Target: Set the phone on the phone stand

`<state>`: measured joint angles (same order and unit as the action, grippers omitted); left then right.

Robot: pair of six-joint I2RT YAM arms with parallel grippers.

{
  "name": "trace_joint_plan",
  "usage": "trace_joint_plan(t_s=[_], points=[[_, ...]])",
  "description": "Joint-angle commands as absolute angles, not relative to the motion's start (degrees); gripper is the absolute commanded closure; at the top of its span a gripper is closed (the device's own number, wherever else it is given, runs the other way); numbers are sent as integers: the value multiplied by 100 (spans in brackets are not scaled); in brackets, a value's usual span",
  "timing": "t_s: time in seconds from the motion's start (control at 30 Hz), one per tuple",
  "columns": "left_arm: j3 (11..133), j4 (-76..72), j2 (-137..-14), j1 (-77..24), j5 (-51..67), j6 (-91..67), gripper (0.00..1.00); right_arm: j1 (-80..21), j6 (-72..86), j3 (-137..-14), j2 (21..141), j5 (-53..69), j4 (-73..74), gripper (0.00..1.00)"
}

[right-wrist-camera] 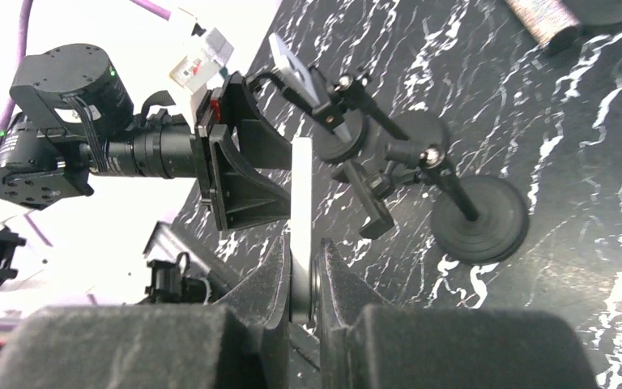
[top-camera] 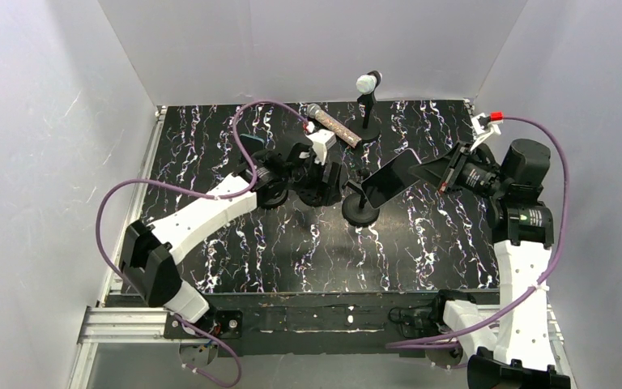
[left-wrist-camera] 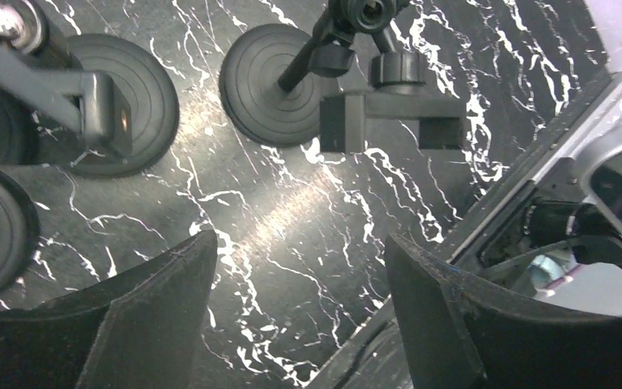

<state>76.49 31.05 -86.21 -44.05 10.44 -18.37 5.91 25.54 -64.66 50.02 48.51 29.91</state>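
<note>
The phone [top-camera: 389, 182] is a dark slab held tilted above the black marbled table. My right gripper [top-camera: 437, 174] is shut on its right end. In the right wrist view the phone [right-wrist-camera: 300, 203] shows edge-on, pinched between the fingers of the right gripper [right-wrist-camera: 304, 275]. The phone stand [top-camera: 360, 211] has a round black base just below the phone. Its base [right-wrist-camera: 478, 219] and clamp [right-wrist-camera: 368, 198] lie right of the phone in that view. My left gripper [top-camera: 324, 178] is open and empty left of the stand. It [left-wrist-camera: 300, 316] hovers over bare table, with the stand's clamp [left-wrist-camera: 393, 121] ahead.
A small microphone stand [top-camera: 367, 105] with a white-headed mic stands at the back. A glittery microphone [top-camera: 334, 126] lies beside it. More round black bases [left-wrist-camera: 121, 97] show under the left gripper. White walls enclose the table on three sides.
</note>
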Motion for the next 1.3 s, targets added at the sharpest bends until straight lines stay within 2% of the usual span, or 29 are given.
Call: trace_joint_plan(t_s=[0.0, 0.33, 0.73, 0.87, 1.07, 1.17, 1.27], points=[[8174, 3298, -8801, -4406, 846, -1230, 28, 626, 2406, -7028, 4877, 4202, 3215, 99], [8525, 3170, -9269, -4719, 591, -492, 33, 649, 2510, -7146, 4990, 4233, 3167, 99], [9018, 3137, -9930, -4835, 259, -250, 53, 659, 2538, -7094, 5057, 4423, 3088, 99], [9035, 3124, -9883, -4843, 91, -230, 52, 652, 2575, -7084, 5100, 4551, 3038, 99], [8981, 3100, -9649, -4857, 92, -155, 42, 659, 2602, -7019, 5137, 4613, 2972, 99], [8866, 2966, -9512, -4857, 276, -63, 42, 659, 2611, -7014, 5143, 4651, 2954, 99], [8824, 2926, -9425, -4853, 267, -27, 47, 657, 2632, -6990, 5147, 4682, 2932, 99]])
